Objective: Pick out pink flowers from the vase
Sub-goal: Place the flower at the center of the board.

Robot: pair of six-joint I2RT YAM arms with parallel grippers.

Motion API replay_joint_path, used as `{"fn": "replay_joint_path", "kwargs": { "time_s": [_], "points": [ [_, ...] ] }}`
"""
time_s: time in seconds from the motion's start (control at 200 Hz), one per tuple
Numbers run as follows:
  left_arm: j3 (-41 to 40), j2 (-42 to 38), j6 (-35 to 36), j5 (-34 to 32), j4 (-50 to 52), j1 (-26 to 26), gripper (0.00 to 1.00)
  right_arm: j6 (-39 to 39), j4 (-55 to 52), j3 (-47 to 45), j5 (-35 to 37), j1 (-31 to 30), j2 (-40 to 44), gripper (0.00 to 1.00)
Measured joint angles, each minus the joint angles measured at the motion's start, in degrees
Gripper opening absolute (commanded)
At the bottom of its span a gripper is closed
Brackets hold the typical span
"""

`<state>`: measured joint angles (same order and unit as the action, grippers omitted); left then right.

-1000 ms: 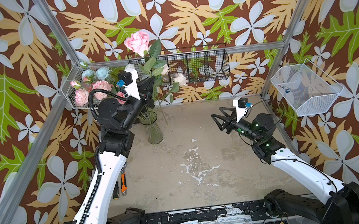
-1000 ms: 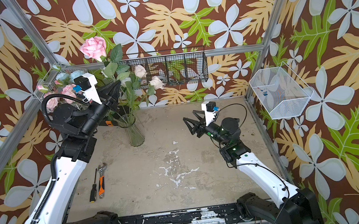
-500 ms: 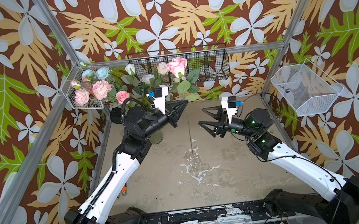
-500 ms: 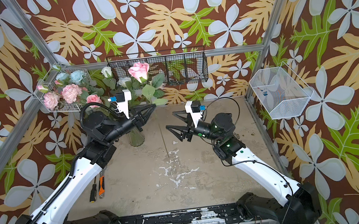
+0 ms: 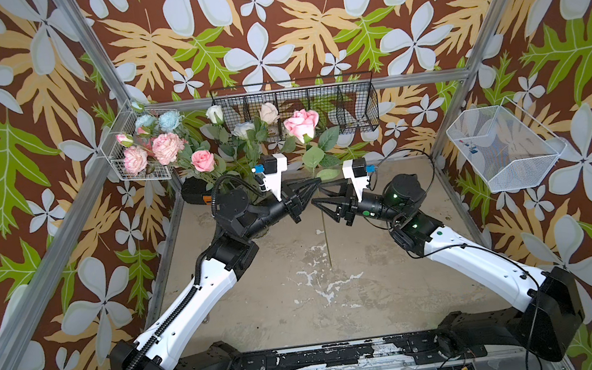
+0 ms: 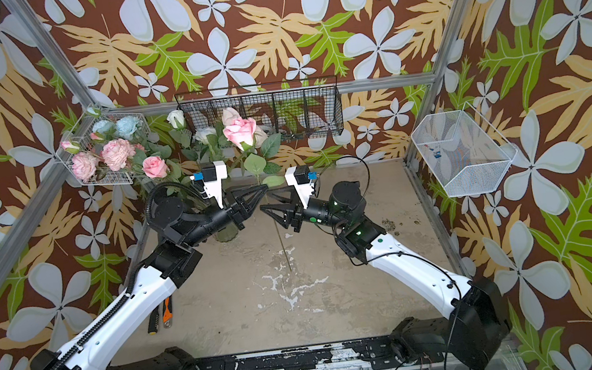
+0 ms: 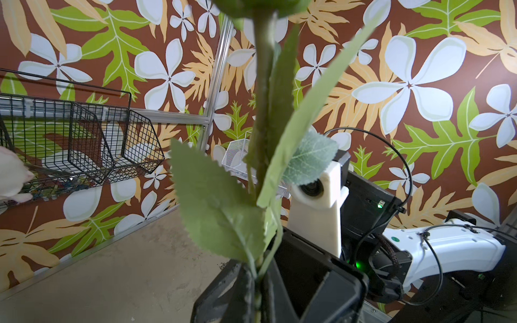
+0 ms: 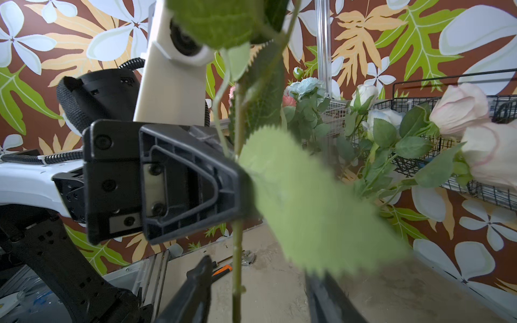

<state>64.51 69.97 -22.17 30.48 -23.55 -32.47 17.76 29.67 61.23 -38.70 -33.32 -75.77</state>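
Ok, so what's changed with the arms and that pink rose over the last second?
The left gripper, shut on the pink rose by its stem, carried it from above the vase to mid-table. The right gripper swung in to meet it; its jaws now stand open around the stem, lower down. The vase, the other flowers and the wire baskets stayed put.

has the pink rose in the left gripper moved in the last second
yes: the pink rose, in the left gripper, went down and rightward in a top view, from above the black basket at its left end to in front of its middle
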Motion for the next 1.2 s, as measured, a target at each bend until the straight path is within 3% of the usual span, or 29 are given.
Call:
{"fn": "replay_joint_path", "kwargs": {
  "time_s": [0.02,0.125,0.145,0.235,0.305,0.325,0.601,0.806,1.011,1.201],
  "points": [
    [-0.2,0.0,0.0,0.0,-0.1,0.0,0.00,0.0,-0.2,0.3,0.0,0.0,-0.3,0.00],
    [-0.7,-0.2,0.1,-1.9,-0.3,0.0,0.00,-0.3,-1.3,1.1,-0.5,-0.5,-0.9,0.00],
    [-0.9,-0.4,0.2,-2.2,-0.3,0.0,0.04,-0.3,-1.4,1.1,-0.7,-0.4,-0.9,0.00],
    [-1.7,-1.1,1.5,-2.7,-0.5,0.0,0.43,-1.7,-1.9,1.0,-0.1,-0.4,-0.6,0.00],
    [-3.1,-2.3,1.8,-2.8,-0.9,0.0,0.92,-1.9,-2.7,0.9,2.0,-0.3,-0.2,0.00],
    [-3.5,-2.7,2.3,-3.3,-1.1,0.0,0.99,-2.0,-3.0,0.8,3.0,-0.3,0.0,0.00],
    [-9.9,-11.1,10.6,-16.0,-2.1,0.0,0.97,-2.4,-8.5,0.3,12.9,0.5,1.1,0.00],
    [-19.0,-13.2,15.6,-28.9,-3.9,0.0,0.96,-1.4,-20.2,0.5,22.8,9.0,-0.6,0.00],
    [-24.0,-9.4,17.5,-33.0,-5.1,0.0,0.95,-3.3,-35.3,6.1,35.1,21.4,-14.4,0.00],
    [-24.5,-8.9,18.1,-31.7,-8.3,0.0,0.95,-6.7,-44.9,15.5,37.9,28.9,-30.1,0.00]
  ]
}}
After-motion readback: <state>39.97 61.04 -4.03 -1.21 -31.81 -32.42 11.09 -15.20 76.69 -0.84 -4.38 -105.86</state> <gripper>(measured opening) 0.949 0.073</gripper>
